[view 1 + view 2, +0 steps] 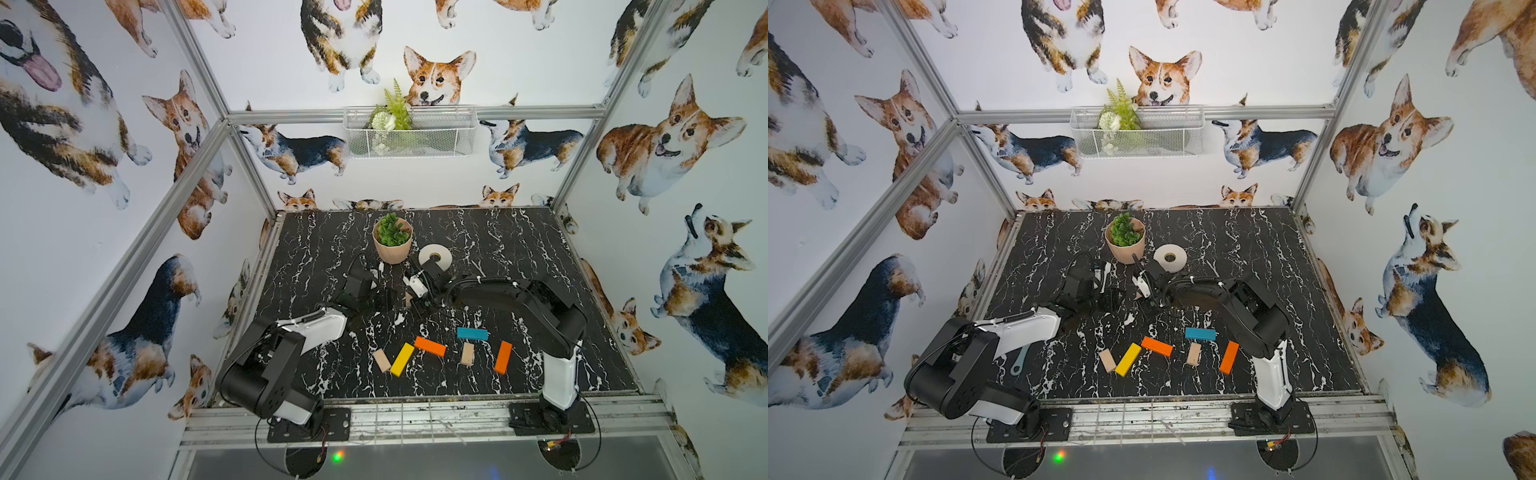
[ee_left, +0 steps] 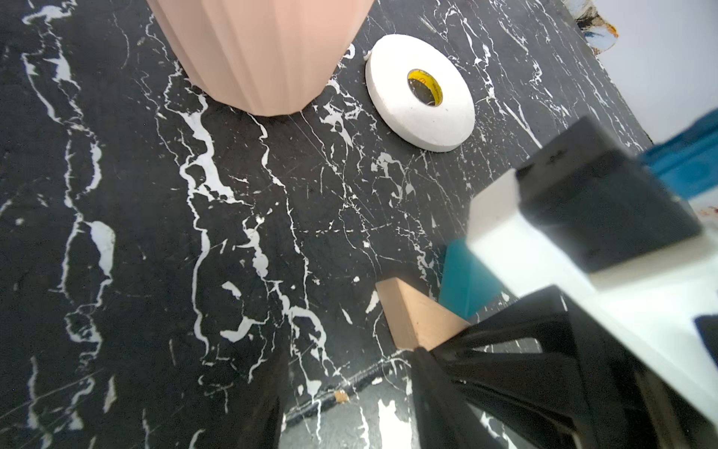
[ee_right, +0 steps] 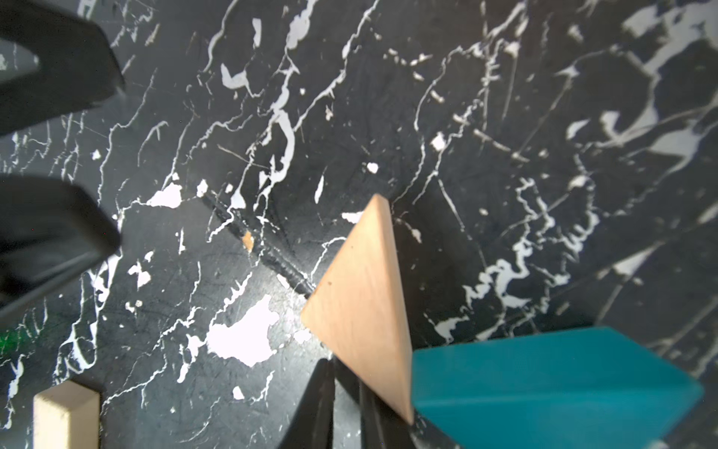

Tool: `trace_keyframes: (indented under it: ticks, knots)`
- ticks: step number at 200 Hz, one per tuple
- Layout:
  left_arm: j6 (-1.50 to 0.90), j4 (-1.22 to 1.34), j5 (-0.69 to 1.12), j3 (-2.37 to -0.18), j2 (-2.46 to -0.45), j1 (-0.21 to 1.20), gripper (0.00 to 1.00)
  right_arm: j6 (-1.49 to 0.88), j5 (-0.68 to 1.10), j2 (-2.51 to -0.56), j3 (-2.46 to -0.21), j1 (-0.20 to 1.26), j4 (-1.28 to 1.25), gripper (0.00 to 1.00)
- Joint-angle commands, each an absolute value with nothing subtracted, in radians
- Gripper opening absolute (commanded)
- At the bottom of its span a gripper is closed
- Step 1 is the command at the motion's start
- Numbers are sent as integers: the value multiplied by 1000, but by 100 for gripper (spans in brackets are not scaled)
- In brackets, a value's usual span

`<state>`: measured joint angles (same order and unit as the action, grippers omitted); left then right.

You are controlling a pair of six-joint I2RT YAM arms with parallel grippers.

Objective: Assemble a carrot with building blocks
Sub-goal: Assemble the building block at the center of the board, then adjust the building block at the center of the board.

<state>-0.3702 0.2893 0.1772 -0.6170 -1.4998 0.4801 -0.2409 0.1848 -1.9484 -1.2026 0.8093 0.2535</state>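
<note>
Lying at right claw (image 3: 346,371), wood triangle (image 3: 361,311)

A robot lab cell: aluminium frame (image 1: 291,115), corgi-print walls (image 1: 436,79), marble-pattern tabletop (image 1: 498,249).

Bright, even light; blurred wrist foregrounds.

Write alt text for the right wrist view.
A plain wood triangle sits right beside a blue block on the black marble table. The right tool is at the triangle's corner; the left tool, open, shows at the frame's edge.
</note>
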Motion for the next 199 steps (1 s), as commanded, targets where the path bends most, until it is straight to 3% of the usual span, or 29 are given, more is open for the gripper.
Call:
trace_keyframes:
  ticks: [1,73,127,143,155,174,199]
  knots:
    - [-377,299,183,-624,-1503,479,54,-236,168,-1944,-1192,801,284,19]
    - [-380,304,190,-622,-1498,479,54,-233,166,-1829,-1140,834,261,19]
    - [-395,213,209,-607,-1420,482,54,-289,119,-1585,-997,864,278,46]
    - [-410,178,237,-579,-1372,494,54,-314,105,-1466,-894,854,278,61]
    - [-420,160,251,-553,-1329,506,54,-341,143,-1404,-840,819,317,62]
    - [-417,85,202,-528,-1239,579,56,-383,158,-1308,-750,761,357,62]
    - [-435,42,-90,-519,-1183,867,62,-520,4,-1165,-608,716,338,62]
